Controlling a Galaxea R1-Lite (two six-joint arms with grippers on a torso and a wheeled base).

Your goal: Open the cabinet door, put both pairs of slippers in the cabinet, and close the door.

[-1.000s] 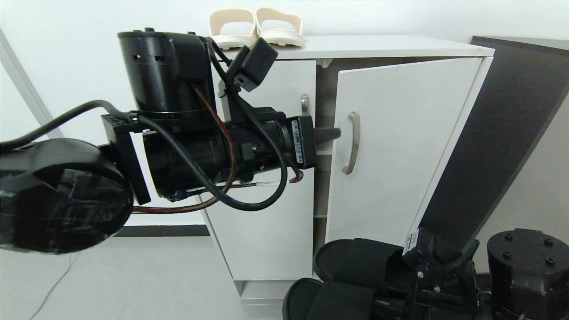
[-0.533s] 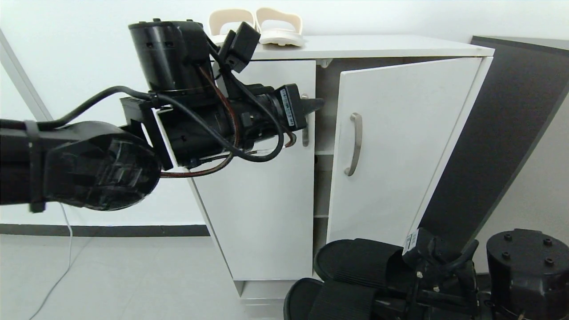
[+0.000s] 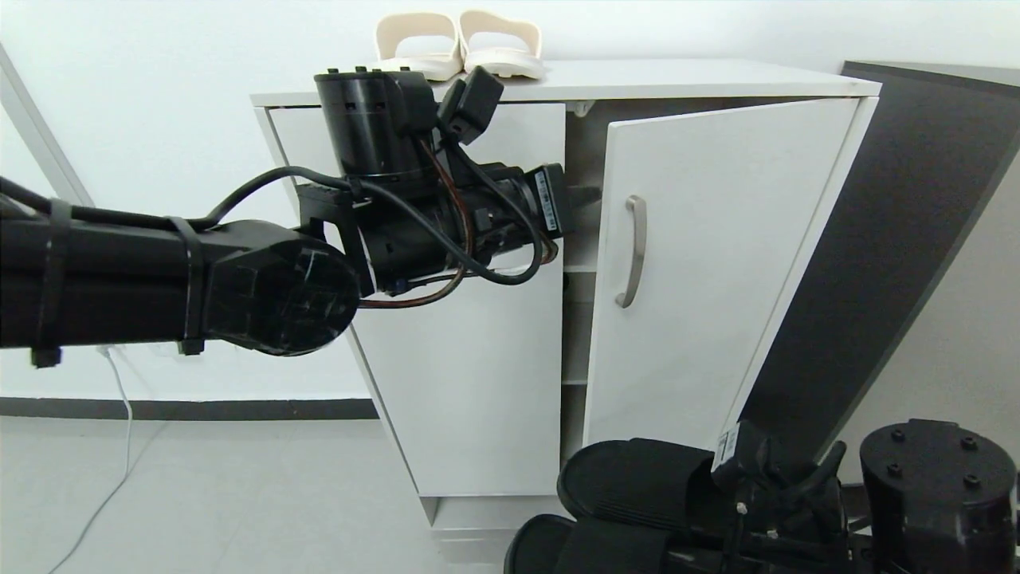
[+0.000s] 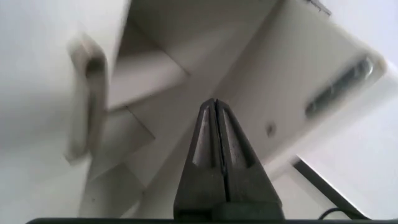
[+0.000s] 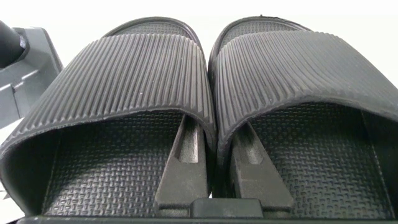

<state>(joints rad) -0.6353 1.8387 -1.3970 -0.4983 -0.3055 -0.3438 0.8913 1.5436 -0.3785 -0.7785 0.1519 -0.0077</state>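
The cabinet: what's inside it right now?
Between the left door and the ajar right door, only bare shelf edges show. Both doors cover the rest of the inside.

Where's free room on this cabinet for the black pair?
Cabinet top: bare right of the cream slippers. The gap between left door and ajar right door looks tight for the black slippers, with the left hand in it.

Centre frame: narrow gap (image 3: 575,335) between left door (image 3: 478,383) and ajar right door (image 3: 717,263) — left gripper (image 3: 588,197) occupies its upper part.
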